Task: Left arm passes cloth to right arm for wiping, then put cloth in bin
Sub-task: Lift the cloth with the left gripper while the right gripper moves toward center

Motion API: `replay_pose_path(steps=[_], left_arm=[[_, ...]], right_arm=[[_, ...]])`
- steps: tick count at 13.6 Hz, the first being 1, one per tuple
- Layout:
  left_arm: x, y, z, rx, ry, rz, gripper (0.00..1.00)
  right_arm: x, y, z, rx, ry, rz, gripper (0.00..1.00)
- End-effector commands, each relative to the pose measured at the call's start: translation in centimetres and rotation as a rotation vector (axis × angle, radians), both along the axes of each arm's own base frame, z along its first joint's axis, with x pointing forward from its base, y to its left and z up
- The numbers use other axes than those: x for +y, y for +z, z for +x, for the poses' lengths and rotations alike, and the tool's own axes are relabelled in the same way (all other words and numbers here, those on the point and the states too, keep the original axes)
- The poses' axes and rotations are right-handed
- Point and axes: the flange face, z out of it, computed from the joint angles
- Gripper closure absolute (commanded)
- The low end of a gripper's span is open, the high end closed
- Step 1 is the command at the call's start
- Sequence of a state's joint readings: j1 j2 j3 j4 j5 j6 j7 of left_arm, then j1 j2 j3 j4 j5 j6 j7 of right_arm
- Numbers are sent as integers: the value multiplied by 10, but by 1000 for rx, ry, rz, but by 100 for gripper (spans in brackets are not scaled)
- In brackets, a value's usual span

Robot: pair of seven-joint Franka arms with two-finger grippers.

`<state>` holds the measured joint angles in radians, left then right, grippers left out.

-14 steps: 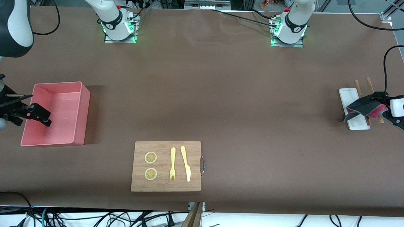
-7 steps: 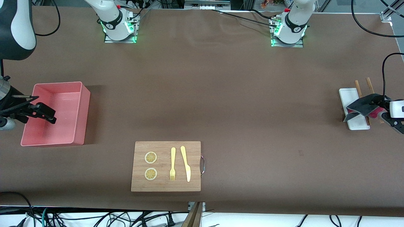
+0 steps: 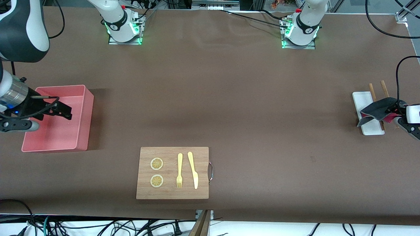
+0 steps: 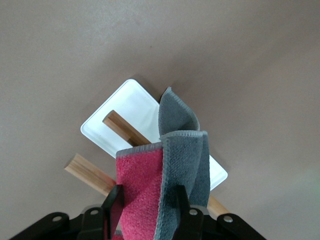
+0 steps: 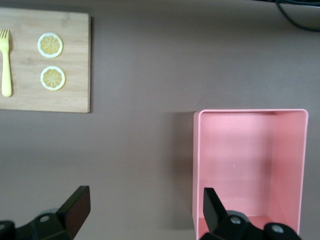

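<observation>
The cloth, dark grey on one face and magenta on the other, lies folded between the fingers of my left gripper, which is half open and closing on it just above the small white tray at the left arm's end of the table. In the left wrist view the cloth is not yet pinched between the fingers of my left gripper. The salmon-pink bin stands empty at the right arm's end. My right gripper hovers over the bin, open and empty. In the right wrist view it straddles the wall of the bin.
Two wooden sticks lie by the white tray, one across it. A wooden cutting board near the front camera holds two lemon slices, a yellow fork and a knife. Cables trail at the table's ends.
My right gripper has moved across the bin toward the table's middle. My left gripper, with the cloth between its fingers, has barely shifted above the white tray.
</observation>
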<state>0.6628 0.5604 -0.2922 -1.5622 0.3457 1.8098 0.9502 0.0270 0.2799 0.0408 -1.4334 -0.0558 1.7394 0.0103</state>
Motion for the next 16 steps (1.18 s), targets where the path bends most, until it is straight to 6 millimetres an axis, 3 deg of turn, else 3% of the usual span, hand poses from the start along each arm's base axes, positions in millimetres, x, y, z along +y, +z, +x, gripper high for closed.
replay_pose_path(steps=[1,3,5,6,7,11,12,14,15,16], left_arm=[[1,6,1,-9,-8,-28,50],[1,8,1,-12,-8,-27,51],[-3,12,3,-15,-15,-25,73],[-4,11,3,-11,-19,-24,91],[-4,13,4,-12,-27,-24,100],[-11,18,9,-22,-60,-33,100],[-15,32,15,-34,-63,-29,100],[-43,67,32,-11,-78,-39,100],[-63,80,42,-4,-104,-34,100],[-72,83,44,6,-108,-31,100]], right_arm=[[13,-3,-4,17,40,-14,0],[16,-7,-6,45,48,-16,0],[30,-12,-19,144,63,-31,0],[29,-14,-23,171,62,-33,0],[28,-14,-23,175,61,-32,0],[45,-16,-24,187,46,54,0],[51,-22,-22,198,10,103,0],[62,-24,-22,209,-134,150,0],[83,-23,-25,207,-168,143,0],[105,-29,-27,216,-202,134,0]])
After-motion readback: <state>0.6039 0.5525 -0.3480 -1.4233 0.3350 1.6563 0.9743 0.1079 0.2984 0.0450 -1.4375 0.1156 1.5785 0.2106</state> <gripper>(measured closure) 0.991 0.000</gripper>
